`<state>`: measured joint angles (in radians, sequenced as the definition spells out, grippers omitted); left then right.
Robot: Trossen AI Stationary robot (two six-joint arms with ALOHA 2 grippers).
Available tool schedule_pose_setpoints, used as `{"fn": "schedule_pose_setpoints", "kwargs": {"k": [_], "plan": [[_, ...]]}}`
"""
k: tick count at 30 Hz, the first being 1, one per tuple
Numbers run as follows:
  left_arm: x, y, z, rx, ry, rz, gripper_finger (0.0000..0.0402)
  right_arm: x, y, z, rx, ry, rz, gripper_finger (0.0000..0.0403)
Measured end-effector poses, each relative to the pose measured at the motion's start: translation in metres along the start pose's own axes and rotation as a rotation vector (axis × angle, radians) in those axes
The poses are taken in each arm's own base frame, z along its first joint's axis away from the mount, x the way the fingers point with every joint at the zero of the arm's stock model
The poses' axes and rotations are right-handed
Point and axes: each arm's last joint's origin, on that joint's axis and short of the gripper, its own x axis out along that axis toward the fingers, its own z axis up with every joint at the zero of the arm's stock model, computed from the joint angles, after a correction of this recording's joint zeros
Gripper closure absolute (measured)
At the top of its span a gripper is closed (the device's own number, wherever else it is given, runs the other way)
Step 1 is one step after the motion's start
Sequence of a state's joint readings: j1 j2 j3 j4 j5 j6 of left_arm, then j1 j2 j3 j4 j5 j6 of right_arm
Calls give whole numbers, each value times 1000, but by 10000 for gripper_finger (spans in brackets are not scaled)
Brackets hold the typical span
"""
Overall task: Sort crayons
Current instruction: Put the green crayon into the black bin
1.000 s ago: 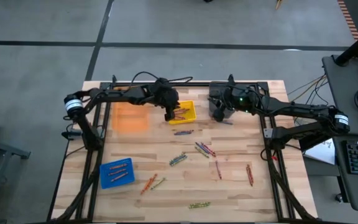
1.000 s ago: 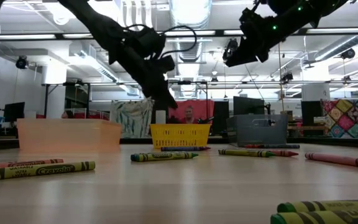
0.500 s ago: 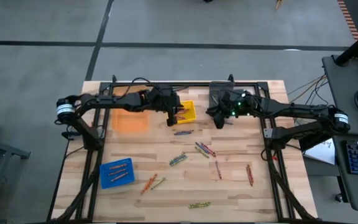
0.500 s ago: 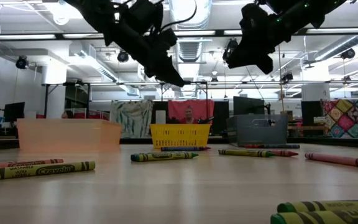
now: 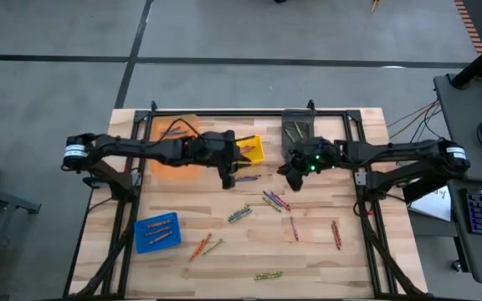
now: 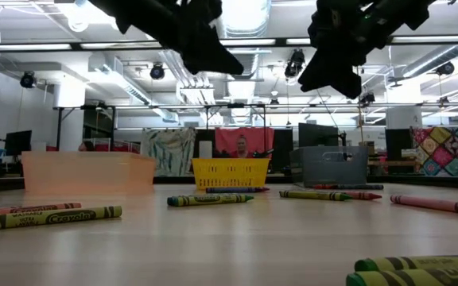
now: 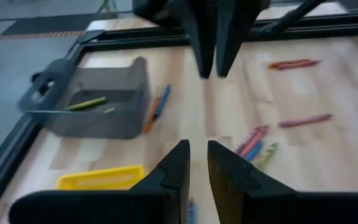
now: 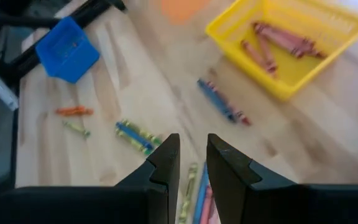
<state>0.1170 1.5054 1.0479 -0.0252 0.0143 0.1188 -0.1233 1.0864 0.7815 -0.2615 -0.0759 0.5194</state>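
Crayons lie all over the wooden table, and some are in the bins.

Red crayons (image 8: 278, 40) sit in the yellow bin (image 5: 252, 149), and a blue crayon (image 5: 246, 177) lies on the table (image 5: 325, 259) just in front of it. The left gripper (image 5: 227, 177) hangs in the air near that bin, its fingers close together and holding nothing. The right gripper (image 5: 292, 179) hangs in front of the grey bin (image 5: 298, 128), its fingers a little apart, holding nothing too.

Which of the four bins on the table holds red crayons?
The yellow bin: red crayons lie in it. The grey bin holds olive-yellow ones, the blue bin orange ones, and the orange bin blue ones.
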Motion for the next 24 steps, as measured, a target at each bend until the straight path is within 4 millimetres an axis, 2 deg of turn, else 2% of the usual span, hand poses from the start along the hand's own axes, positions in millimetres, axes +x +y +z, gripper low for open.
{"fn": "schedule_pose_setpoints", "kwargs": {"k": [4, 11, 18, 24], "plan": [[-2, -17, 0, 9, -26, -38, 362, 12, 7, -9, 19, 59, -1, 335], [-7, -37, -12, -51, -102, -87, 362, 31, 13, -24, 62, 148, -16, 335], [-24, -45, -16, -150, -255, -119, 362, 44, 14, -35, 108, 215, -53, 335], [-43, -45, -24, -258, -408, -150, 362, 63, 14, -48, 106, 294, -111, 335]]}}
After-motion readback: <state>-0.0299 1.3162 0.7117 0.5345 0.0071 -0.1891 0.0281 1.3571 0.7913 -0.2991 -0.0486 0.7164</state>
